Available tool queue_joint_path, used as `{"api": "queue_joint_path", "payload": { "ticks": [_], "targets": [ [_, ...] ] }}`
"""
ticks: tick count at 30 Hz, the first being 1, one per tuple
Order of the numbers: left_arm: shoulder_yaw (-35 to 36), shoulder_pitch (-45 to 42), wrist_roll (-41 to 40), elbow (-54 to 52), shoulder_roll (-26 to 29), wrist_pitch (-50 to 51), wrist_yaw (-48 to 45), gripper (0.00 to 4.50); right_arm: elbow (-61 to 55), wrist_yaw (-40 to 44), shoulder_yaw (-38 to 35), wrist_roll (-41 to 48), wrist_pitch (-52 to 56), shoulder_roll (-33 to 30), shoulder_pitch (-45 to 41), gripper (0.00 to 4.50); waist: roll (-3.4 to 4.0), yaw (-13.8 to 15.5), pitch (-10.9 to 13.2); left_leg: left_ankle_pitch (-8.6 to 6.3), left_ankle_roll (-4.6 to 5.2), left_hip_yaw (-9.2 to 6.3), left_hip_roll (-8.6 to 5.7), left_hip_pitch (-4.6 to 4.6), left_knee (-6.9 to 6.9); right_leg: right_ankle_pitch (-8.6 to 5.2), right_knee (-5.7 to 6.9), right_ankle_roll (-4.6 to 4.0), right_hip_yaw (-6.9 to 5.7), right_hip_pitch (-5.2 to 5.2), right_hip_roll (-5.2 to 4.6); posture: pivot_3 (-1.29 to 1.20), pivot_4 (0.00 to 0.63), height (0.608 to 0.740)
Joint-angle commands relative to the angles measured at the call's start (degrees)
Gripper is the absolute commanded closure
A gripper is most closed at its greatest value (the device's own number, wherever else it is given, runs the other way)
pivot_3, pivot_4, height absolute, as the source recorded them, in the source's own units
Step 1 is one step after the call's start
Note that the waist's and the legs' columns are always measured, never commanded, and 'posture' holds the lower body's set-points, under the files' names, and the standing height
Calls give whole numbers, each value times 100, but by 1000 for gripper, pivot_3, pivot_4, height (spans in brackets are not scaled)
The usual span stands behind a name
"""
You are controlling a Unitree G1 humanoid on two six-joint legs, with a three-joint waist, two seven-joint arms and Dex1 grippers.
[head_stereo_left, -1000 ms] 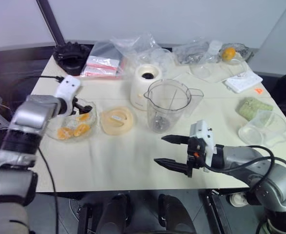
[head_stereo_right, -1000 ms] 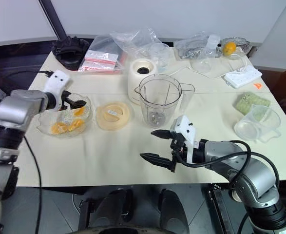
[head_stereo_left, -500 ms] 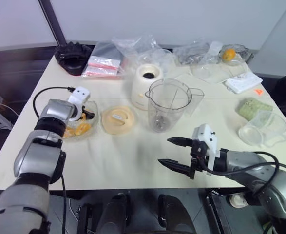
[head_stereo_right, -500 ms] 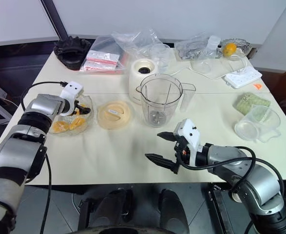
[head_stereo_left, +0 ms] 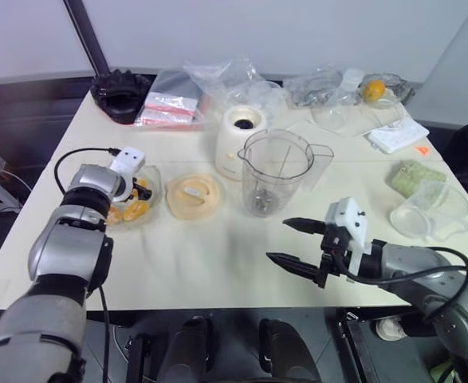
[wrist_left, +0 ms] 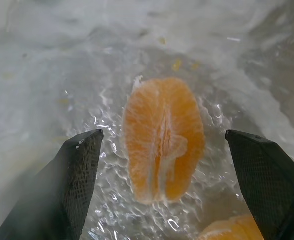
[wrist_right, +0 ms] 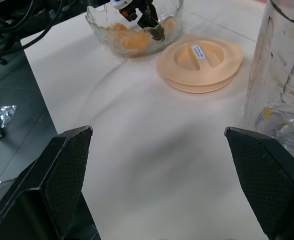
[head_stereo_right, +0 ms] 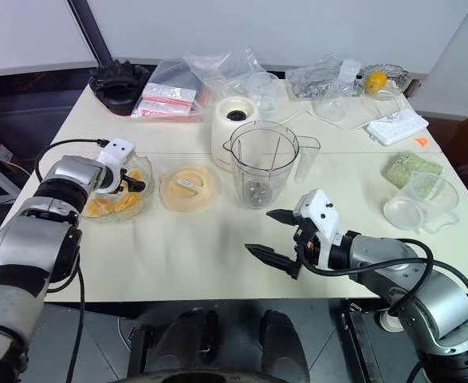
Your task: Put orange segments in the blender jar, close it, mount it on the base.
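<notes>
Orange segments [wrist_left: 163,136] in glass bowl; blender jar [head_stereo_right: 264,163] upright, open, beside base [head_stereo_right: 234,118].

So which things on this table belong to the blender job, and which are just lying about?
Job: orange segments in glass bowl, blender jar, base, peach lid.
Lying about: plastic bags, black ridged ring, whole orange, power strip, clear tub.

My left gripper [wrist_left: 162,187] has black fingers [wrist_left: 74,185] with a fine cross-hatched, matt texture. Between them lies an orange segment [wrist_left: 163,137], moist, pulpy and glossy, on the rippled clear glass of the bowl [wrist_right: 102,26]. Beside the bowl, the peach lid [wrist_right: 201,62] looks like smooth satin plastic. Beyond the lid, the blender jar [head_stereo_left: 275,171] is clear glossy plastic on a matt cream table [head_stereo_left: 202,255].
</notes>
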Motion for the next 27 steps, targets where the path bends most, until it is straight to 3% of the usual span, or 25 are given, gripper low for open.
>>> {"api": "queue_joint_path", "payload": {
  "ticks": [1, 4, 7, 18, 27],
  "targets": [
    [58, -20, 90, 156, -131, -42, -36, 395, -192, -66, -41, 63, -68, 12, -123, 55, 1, 0, -1, 0, 0, 0, 0, 0, 0, 0, 0, 0, 0, 0, 0, 0, 150, 740],
    [148, 1, 125, 222, -176, -128, 45, 1188, -217, -122, -11, 74, -44, 32, -143, 0, 1, 10, -3, 0, 0, 0, -1, 1, 0, 0, 0, 1, 0, 1, -1, 0, 150, 740],
    [206, 11, 151, 273, -208, -181, 112, 2697, -238, -162, -9, 103, -24, 26, -137, 0, 0, 8, -4, 0, 0, 0, -1, 4, 0, 0, 0, 0, 0, 4, -2, 0, 150, 740],
    [322, -176, 206, 10, 130, 10, -3, 2697, -166, -163, 27, 118, -33, 1, -166, 0, -2, -19, -3, 0, 0, -1, 1, 8, 0, -3, 5, -6, -1, 5, 0, 0, 150, 740],
    [425, -173, -168, -1732, 1057, 944, -1671, 2697, 19, -38, 8, 31, -162, 8, -104, 0, -15, -6, 5, -1, 0, 1, 2, -10, -5, -5, 1, -10, -1, -13, -1, 0, 150, 740]
  ]
}}
